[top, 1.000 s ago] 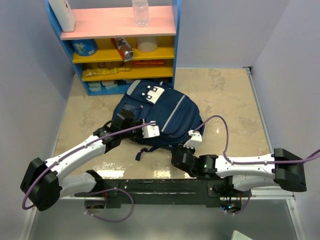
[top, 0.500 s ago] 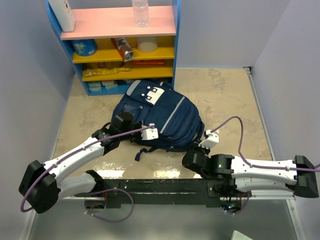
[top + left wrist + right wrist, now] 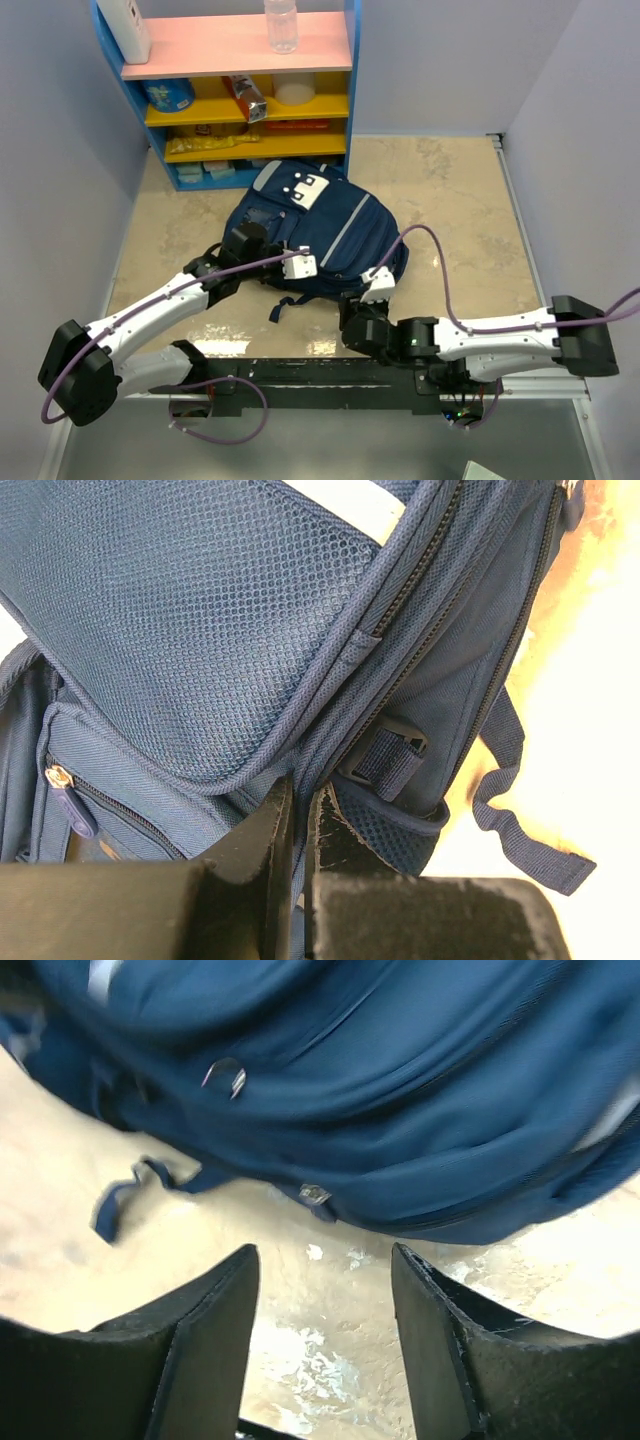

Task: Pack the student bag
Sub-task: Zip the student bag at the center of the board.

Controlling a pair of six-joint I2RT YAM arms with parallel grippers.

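Observation:
The student bag (image 3: 325,225), navy with light-grey stripes and a white patch near its top, lies flat on the beige floor in front of the shelf. My left gripper (image 3: 243,238) is at the bag's left side. In the left wrist view it (image 3: 300,798) is shut on a fold of the bag's fabric (image 3: 200,630) below the mesh pocket. My right gripper (image 3: 352,312) is open and empty just off the bag's near edge. In the right wrist view it (image 3: 322,1255) hovers over bare floor, with the bag (image 3: 400,1090) and a metal zip pull (image 3: 315,1195) just ahead of the fingertips.
A blue shelf unit (image 3: 352,90) with pink and yellow boards stands behind the bag, holding a clear bottle (image 3: 281,25), a white container (image 3: 128,28) and snacks. A loose bag strap (image 3: 285,305) lies on the floor at the bag's near edge. Grey walls close both sides.
My right arm swung out to the right, then came back left to the bag's near edge. My left gripper has stayed on the bag's left side.

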